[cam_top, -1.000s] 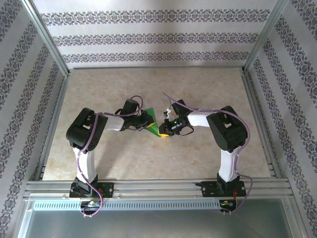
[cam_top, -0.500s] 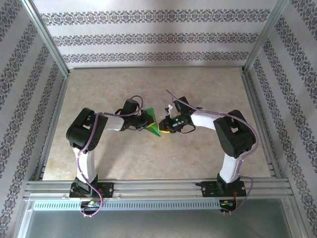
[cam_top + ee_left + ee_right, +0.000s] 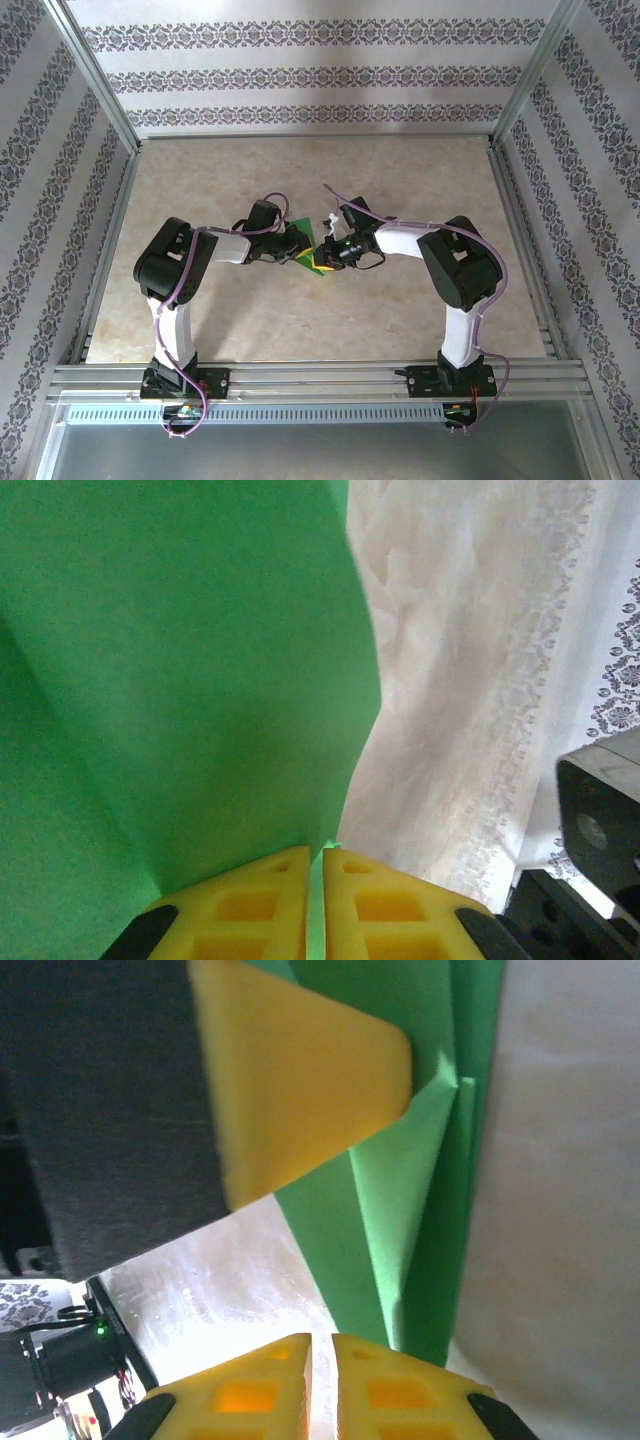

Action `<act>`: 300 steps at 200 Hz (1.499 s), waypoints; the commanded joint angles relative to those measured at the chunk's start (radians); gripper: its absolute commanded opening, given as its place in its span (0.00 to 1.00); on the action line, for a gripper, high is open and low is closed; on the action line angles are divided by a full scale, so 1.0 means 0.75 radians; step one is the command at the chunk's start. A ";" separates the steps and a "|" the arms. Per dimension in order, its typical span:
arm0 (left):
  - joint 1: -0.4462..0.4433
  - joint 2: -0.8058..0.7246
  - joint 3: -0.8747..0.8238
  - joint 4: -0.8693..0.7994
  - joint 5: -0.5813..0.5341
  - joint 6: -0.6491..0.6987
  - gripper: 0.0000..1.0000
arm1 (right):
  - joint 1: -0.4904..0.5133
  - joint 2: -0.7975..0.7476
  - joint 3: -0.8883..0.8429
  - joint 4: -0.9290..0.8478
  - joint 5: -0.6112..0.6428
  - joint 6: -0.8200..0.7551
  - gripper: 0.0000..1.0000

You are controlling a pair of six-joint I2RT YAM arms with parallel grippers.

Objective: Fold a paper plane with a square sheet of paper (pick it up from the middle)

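At the middle of the surface (image 3: 300, 170), the left gripper (image 3: 315, 852) is seen with its jaws pinching the paper plane (image 3: 306, 237), which is set between the two grippers. To its right, the right gripper (image 3: 322, 1338) has its jaws pressed nearly together against the plane's folded layers; whether paper is caught cannot be told.

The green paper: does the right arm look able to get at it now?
Probably yes. The right gripper is right beside the green paper, with nothing between them. The left gripper pinches another part of it, so the near edge looks free.
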 commanded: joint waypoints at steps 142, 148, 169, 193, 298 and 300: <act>0.001 0.018 -0.004 -0.031 0.014 0.018 0.12 | 0.004 0.079 0.014 -0.033 -0.036 0.004 0.15; 0.001 0.016 -0.003 -0.035 0.011 0.018 0.12 | 0.004 0.074 0.013 -0.037 -0.036 0.003 0.15; 0.000 0.020 -0.006 -0.049 0.000 0.022 0.12 | 0.006 0.036 0.008 -0.059 -0.038 -0.001 0.15; 0.001 0.019 -0.012 -0.052 -0.002 0.022 0.13 | 0.006 -0.014 -0.020 -0.070 -0.040 0.001 0.15; 0.004 0.019 -0.022 -0.030 0.002 0.012 0.13 | 0.038 0.053 -0.022 -0.037 -0.068 0.027 0.15; 0.003 0.018 -0.023 -0.030 0.002 0.012 0.13 | 0.039 0.055 -0.021 -0.037 -0.067 0.027 0.15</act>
